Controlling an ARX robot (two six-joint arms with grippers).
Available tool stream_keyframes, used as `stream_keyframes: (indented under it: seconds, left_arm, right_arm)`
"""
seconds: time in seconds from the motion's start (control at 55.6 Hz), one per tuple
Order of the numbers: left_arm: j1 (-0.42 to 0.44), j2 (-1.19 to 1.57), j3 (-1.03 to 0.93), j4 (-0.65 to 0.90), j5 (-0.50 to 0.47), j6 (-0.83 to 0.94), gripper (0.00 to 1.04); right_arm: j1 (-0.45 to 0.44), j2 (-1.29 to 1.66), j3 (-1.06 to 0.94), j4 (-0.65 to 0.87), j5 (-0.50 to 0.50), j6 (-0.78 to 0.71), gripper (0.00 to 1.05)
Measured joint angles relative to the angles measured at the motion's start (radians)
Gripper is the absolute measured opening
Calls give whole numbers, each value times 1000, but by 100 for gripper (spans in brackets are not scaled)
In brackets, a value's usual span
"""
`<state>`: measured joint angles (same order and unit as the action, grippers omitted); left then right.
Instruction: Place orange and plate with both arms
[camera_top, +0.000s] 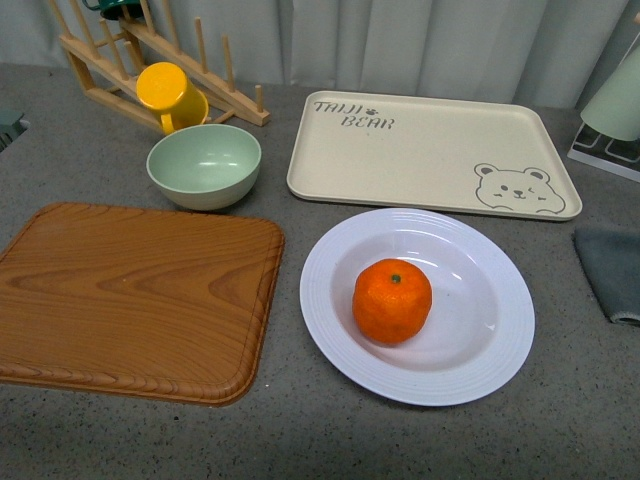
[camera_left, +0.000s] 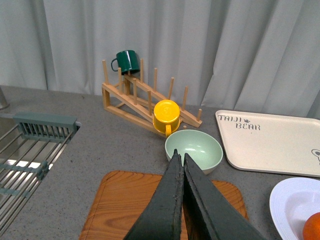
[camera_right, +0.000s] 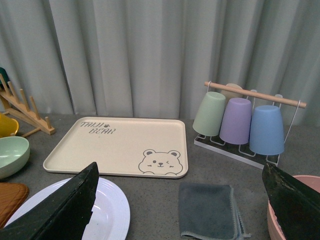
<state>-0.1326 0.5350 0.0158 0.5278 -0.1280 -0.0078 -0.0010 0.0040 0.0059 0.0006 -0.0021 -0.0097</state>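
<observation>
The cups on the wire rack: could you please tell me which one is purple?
The middle cup of the front three is purple; it hangs upside down between the pale green cup and the blue cup.

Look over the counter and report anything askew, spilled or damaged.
Nothing stands out. The orange sits whole in the plate, no spills show on the counter, the green bowl stands upright, and the bear tray and wooden board lie flat.
</observation>
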Motion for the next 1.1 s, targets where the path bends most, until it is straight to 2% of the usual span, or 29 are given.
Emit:
stream_keyframes:
  seconds: [0.054, 0.126, 0.18, 0.863, 0.953, 1.097]
  left_arm:
    - [12, -36, 0, -31, 10, 0, 4]
    - [100, -97, 0, -93, 116, 1, 4]
    - [125, -129, 0, -122, 117, 1, 4]
    - [130, -359, 0, -348, 126, 1, 4]
    - [130, -478, 1, -502, 128, 1, 4]
    - [130, -528, 1, -525, 128, 1, 4]
  right_arm:
    - [0, 0, 0, 0, 0, 0, 96]
    - [0, 0, 0, 0, 0, 0, 96]
    - [0, 0, 0, 0, 1, 0, 96]
    - [0, 0, 0, 0, 1, 0, 96]
    - [0, 0, 0, 0, 1, 0, 96]
    - [0, 0, 0, 0, 0, 0, 96]
